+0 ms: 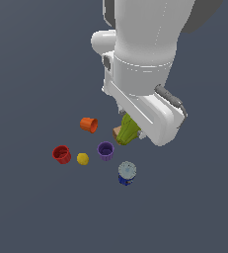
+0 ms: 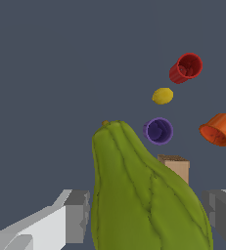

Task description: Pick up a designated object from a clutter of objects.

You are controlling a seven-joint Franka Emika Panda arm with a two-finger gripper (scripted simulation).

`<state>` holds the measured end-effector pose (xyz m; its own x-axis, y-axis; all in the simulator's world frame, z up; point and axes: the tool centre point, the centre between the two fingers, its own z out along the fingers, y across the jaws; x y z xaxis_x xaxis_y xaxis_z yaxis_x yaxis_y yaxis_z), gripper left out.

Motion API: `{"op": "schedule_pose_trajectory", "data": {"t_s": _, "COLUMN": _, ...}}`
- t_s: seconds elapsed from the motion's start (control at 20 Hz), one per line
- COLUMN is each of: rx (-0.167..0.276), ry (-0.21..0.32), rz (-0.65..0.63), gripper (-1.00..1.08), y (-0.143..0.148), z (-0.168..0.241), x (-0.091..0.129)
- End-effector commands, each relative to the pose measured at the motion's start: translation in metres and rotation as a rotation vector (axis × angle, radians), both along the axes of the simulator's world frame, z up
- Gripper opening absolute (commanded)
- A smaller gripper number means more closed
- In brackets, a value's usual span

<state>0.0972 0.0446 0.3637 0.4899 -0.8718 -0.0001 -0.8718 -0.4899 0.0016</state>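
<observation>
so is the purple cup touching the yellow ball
Apart. The exterior view shows bare floor between the purple cup and the yellow ball.

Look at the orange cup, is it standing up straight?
No, the orange cup lies tipped on its side, its open mouth facing sideways, unlike the upright red cup and purple cup.

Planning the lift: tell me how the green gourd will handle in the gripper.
The gourd looks stiff, so it probably holds shape. Its tapered, ridged sides may slide between the fingers. It hangs long below the gripper, so it could swing.
</observation>
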Motion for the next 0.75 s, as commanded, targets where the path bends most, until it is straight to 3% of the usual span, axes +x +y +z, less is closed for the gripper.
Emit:
{"op": "schedule_pose_trajectory", "data": {"t_s": 0.0, "rx": 0.000, "ry": -0.002, "rz": 0.000, "gripper": -1.00, "y": 0.002, "z": 0.011, "x": 0.007}}
{"op": "schedule_pose_trajectory", "data": {"t_s": 0.7, "rx": 0.001, "ry": -0.002, "rz": 0.000, "gripper": -1.00, "y": 0.006, "z": 0.031, "x": 0.021}}
